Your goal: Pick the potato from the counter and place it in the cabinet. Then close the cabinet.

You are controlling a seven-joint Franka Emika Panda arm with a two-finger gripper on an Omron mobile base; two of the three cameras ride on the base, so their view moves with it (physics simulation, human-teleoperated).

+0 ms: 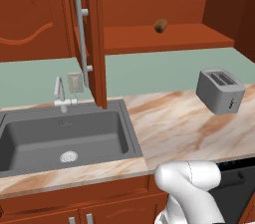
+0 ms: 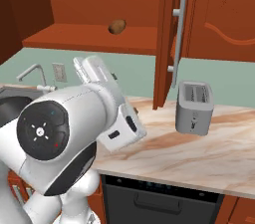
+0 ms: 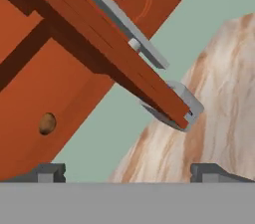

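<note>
The potato (image 1: 160,25) lies on the bottom shelf of the cabinet (image 1: 164,38), toward the middle of the shelf and set back from its front edge — it touches nothing but the shelf board. In the hand view the potato (image 3: 47,123) shows small against the same red-brown board. Both cabinet doors stand open. The left door (image 1: 94,39) juts out over the sink (image 1: 64,138), its long silver handle (image 1: 82,39) facing left; the right door (image 2: 167,39) swings out just above the toaster (image 2: 194,107).

Below, the tabletop (image 1: 184,123) runs from the sink on the left to the grey toaster (image 1: 219,90) near its right back corner. A faucet (image 1: 61,93) stands at the sink's back edge.

The claw (image 3: 127,173) holds nothing — its two dark tips (image 3: 47,172) sit wide apart at the bottom of the hand view, with open air between them, and it faces the edge of the right door (image 3: 99,44) and the toaster (image 3: 182,103) beyond.
</note>
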